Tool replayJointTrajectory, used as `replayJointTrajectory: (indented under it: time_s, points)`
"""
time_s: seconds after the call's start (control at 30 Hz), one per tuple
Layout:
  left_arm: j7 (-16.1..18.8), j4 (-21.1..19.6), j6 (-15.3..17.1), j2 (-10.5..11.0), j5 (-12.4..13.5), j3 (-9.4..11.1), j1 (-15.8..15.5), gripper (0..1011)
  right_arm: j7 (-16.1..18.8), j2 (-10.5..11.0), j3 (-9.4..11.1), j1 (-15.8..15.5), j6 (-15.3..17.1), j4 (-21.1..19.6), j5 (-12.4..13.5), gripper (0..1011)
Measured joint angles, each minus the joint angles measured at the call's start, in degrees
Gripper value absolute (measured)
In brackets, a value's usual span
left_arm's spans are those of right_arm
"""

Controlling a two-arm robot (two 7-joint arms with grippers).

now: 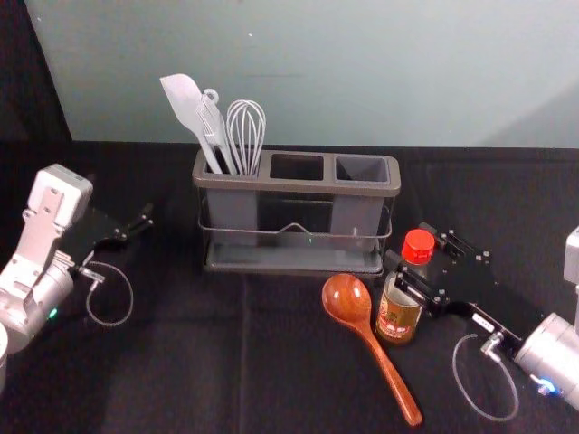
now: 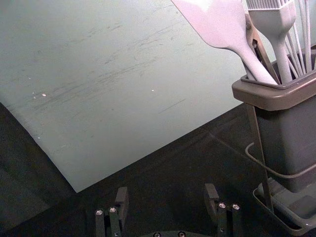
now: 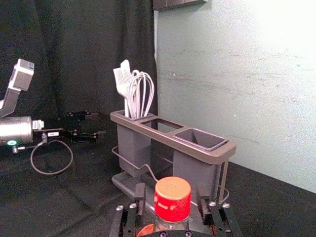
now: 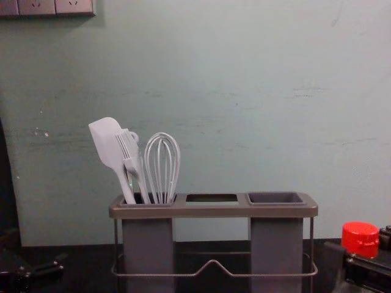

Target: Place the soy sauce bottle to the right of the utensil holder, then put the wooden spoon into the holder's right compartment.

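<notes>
Right gripper (image 1: pixel 407 244): front-right of utensil holder (image 1: pixel 294 183), closing around upright soy sauce bottle (image 1: pixel 398 318). Left gripper (image 2: pixel 166 189): idle, open, left of holder. Caution: high grip may let bottle tilt during transfer; swinging base could strike wooden spoon (image 1: pixel 345 298), front of holder.

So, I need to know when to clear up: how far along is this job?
Neither step looks finished. Apparently in hand is the soy sauce bottle, upright by the front right corner of the utensil holder, with the right claw at it; I can't confirm the grip. Left to do: settle the bottle to the right, then put the wooden spoon, lying in front, into the empty right compartment.
</notes>
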Motion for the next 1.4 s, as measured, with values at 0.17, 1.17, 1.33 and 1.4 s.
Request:
replayJointTrajectory:
  time_s: [0.17,1.17,1.33,1.4]
  points:
    - [0.0,0.0,0.0,0.0,0.0,0.0,0.0,1005,0.2,-0.8,0.6,-0.2,0.1,0.0,-0.4,537]
    - [0.0,0.0,0.0,0.0,0.0,0.0,0.0,1005,0.8,-2.5,6.7,2.6,1.7,2.4,-0.4,383]
    - [0.0,0.0,0.0,0.0,0.0,0.0,0.0,1005,0.9,-4.0,6.4,5.7,2.2,5.7,0.0,383]
    - [0.0,0.0,0.0,0.0,0.0,0.0,0.0,1005,0.8,-4.9,6.0,7.1,2.4,7.3,0.1,383]
